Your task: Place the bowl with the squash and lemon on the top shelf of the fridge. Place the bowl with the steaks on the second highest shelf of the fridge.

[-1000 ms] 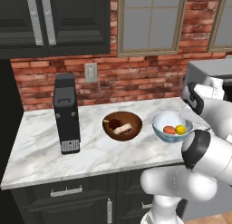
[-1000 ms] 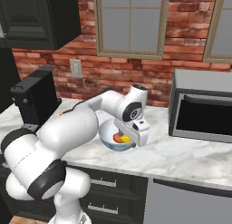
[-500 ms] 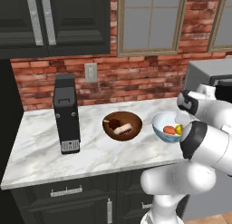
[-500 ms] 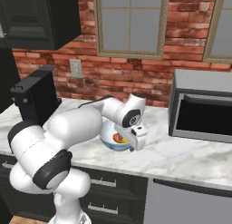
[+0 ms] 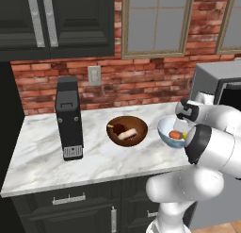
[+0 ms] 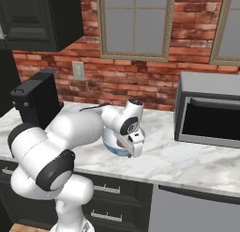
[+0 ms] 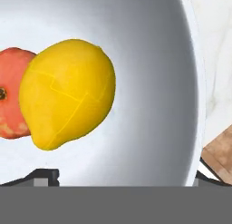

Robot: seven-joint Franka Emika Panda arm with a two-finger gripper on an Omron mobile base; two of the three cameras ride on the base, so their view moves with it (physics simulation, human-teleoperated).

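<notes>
The white, blue-patterned bowl (image 5: 165, 128) (image 6: 111, 143) sits on the counter's right part, holding the yellow lemon (image 7: 68, 94) and the orange-red squash (image 7: 11, 98) (image 5: 174, 135). My gripper (image 6: 131, 145) (image 7: 122, 175) hangs open right over this bowl's near rim. In the hand view one fingertip (image 7: 43, 175) is inside the bowl (image 7: 154, 73) and the other is outside the rim. The dark brown wooden bowl (image 5: 127, 131) with the steaks (image 5: 126, 133) stands to the left, untouched. The fridge and its shelves are out of view.
A black coffee machine (image 5: 69, 119) (image 6: 40, 97) stands at the counter's left. A grey microwave (image 6: 211, 109) (image 5: 214, 81) stands to the right of the bowls. Brick wall, window and dark upper cabinets lie behind the marble counter (image 5: 42, 152).
The hand has come down and slightly left from beside the microwave onto the white bowl's rim. The jaws stayed open; both bowls have not moved.
</notes>
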